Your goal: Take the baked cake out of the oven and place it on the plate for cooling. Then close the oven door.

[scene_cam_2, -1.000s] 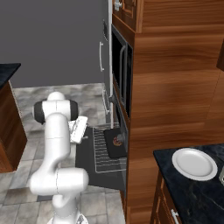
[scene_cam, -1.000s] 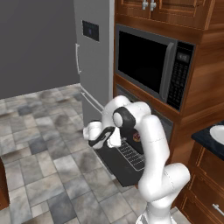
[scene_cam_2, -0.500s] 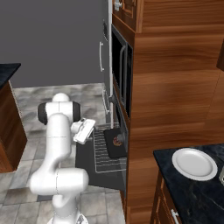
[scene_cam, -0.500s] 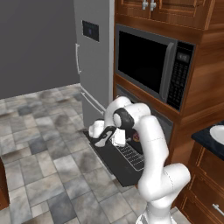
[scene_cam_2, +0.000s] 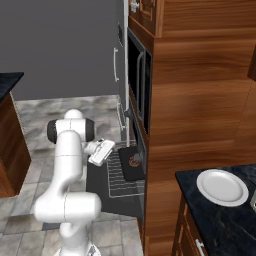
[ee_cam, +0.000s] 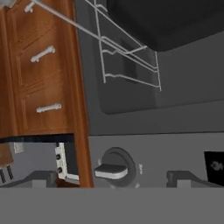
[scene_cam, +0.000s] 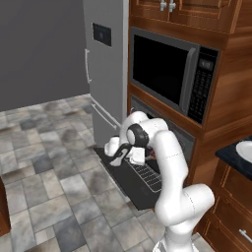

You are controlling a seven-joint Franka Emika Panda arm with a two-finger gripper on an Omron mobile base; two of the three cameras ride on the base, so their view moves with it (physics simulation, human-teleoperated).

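Reach step: my tool hangs released above the dropped oven door, cake on the pulled-out tray just beside, plate waiting on the bench; next I swing onto the cake.

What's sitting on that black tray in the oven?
A small reddish-brown cake sits on the black tray, which rests on the wire rack. The tray's inner end is hidden by the cabinet.

Nothing here can be read — the microwave has a keypad of pale marks too small to make out, and the black display strip beside the oven knob shows a faint grey smudge, not legible as any character.
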